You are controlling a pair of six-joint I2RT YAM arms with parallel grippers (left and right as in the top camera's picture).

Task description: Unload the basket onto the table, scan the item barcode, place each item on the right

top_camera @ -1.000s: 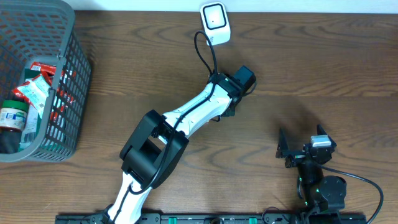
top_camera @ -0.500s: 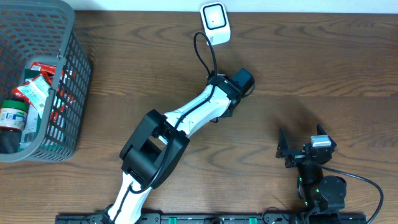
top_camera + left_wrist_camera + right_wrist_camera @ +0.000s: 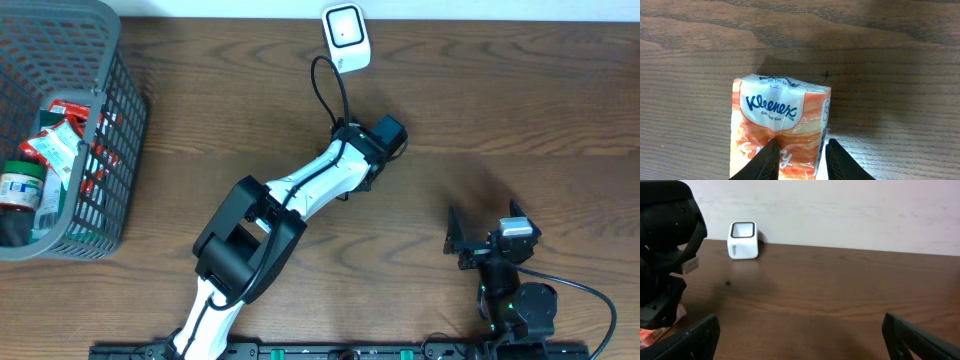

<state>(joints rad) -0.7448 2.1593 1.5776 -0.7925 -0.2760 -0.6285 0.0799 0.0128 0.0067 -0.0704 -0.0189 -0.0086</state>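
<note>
Since a second ago: in the overhead view the left wrist has eased back a little toward 7 o'clock, and its cable loop has shifted with it. The right arm is unmoved.

Right gripper (image 3: 802,332): parked near the front edge, about 5 o'clock on the table (image 3: 890,75). Its jaws are spread wide with nothing between them.

Left gripper (image 3: 802,142): mid-table, with the arm reaching toward 1 o'clock. The fingers are drawn in on the pack (image 3: 775,107), nipping its near right part, and the wrapper puckers at the left finger. I read this as a pinch. The pack is on or just above the wood; I cannot tell which. From overhead it is hidden under the wrist.

Pack axis: 6 to 12 in the wrist view, with most of it projecting past the fingertips toward 12. No barcode is seen.

Scanner (image 3: 345,35): at the far edge, 12 o'clock from the left gripper and well apart. The left arm is much the nearer, so the carry likely goes toward 12.
</note>
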